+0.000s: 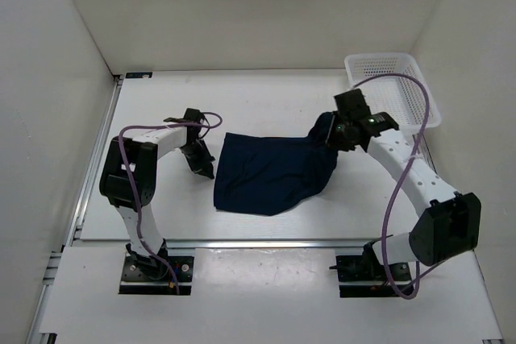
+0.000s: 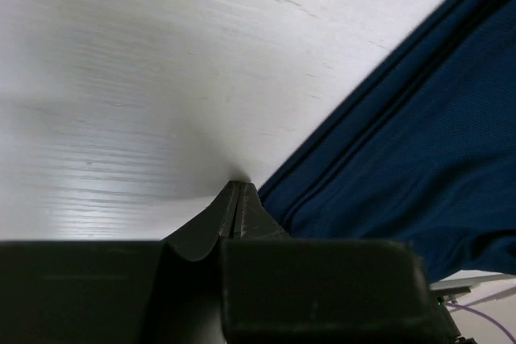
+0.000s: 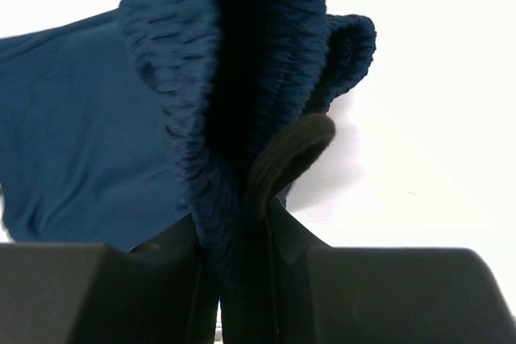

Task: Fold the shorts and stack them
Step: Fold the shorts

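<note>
The right hand [image 3: 235,235] is clenched on the shorts [image 3: 72,134]. In its wrist view the two dark fingers [image 3: 294,239] pinch a thick ribbed fold of navy fabric, the gathered waistband [image 3: 266,54], which rises bunched out of the grip. A darker, smooth band [image 3: 290,151] curls out of the fold just beside the fingers at 2 o'clock; I cannot tell whether it is a drawstring. From above, that hand [image 1: 337,138] holds the garment's 2 o'clock corner, drawn up off the tabletop [image 1: 266,102]. The rest of the shorts [image 1: 270,173] lies flat, spreading toward 8 o'clock from the grip, about mid-tabletop between the two arms.

The left hand [image 2: 236,192] is clenched with nothing between its fingers. The tips are pressed together and point down at bare tabletop [image 2: 161,78], just beside the hemmed edge of the shorts [image 2: 419,167], which fills the 3 o'clock side of its wrist view. From above, the left hand [image 1: 199,160] sits at 9 o'clock of the garment, just off its edge.

A white mesh basket [image 1: 395,86] stands at the 1 o'clock corner of the tabletop, near the right hand and apart from the shorts.
</note>
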Controlling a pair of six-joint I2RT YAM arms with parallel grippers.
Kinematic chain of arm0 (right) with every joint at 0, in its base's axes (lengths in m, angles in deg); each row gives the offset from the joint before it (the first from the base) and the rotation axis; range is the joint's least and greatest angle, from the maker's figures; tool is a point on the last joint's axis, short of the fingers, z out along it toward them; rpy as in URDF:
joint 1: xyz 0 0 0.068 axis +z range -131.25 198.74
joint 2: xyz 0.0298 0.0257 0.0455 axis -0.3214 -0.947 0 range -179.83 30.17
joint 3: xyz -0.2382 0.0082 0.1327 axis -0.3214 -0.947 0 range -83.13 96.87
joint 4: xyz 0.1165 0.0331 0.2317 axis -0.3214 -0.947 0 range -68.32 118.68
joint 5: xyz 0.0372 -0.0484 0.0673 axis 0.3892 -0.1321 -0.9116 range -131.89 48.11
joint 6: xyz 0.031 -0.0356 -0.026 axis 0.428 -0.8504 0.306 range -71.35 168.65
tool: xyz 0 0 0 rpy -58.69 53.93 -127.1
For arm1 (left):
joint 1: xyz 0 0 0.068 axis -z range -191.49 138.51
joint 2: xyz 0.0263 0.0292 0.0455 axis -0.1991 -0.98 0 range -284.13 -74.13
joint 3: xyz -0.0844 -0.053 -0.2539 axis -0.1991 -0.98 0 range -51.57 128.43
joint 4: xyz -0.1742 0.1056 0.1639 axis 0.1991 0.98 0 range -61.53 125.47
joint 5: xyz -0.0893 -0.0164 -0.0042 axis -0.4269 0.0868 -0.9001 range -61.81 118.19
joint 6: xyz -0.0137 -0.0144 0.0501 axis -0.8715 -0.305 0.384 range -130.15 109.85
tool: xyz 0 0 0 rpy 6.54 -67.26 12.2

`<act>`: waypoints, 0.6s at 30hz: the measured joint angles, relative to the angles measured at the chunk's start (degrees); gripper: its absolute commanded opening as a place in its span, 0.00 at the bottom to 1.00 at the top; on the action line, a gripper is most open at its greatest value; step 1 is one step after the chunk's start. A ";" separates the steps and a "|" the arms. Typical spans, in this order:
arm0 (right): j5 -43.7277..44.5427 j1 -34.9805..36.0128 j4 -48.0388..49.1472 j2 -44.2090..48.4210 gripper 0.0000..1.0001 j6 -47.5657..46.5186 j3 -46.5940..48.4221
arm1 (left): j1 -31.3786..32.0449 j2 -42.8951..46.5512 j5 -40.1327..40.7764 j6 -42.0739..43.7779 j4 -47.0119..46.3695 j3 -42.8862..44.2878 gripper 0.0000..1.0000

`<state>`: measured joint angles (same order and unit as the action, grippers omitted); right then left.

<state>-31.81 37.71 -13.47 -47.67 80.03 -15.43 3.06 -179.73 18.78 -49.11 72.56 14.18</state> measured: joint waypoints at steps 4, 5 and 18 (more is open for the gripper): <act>3.78 10.25 -2.62 -5.84 0.00 1.90 7.32 | 0.57 -0.57 -1.01 -0.11 -0.61 0.39 0.10; 4.50 12.44 -3.28 -7.67 0.00 2.40 9.25 | 0.59 -0.63 -1.18 -0.11 -0.72 0.42 0.10; 10.75 32.70 -9.46 -36.37 0.00 6.14 38.77 | 0.59 -0.83 -1.95 -1.14 -1.11 0.44 0.10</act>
<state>-21.05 70.40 -22.93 -84.04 86.17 23.35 3.65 -180.56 16.84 -50.24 71.45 14.62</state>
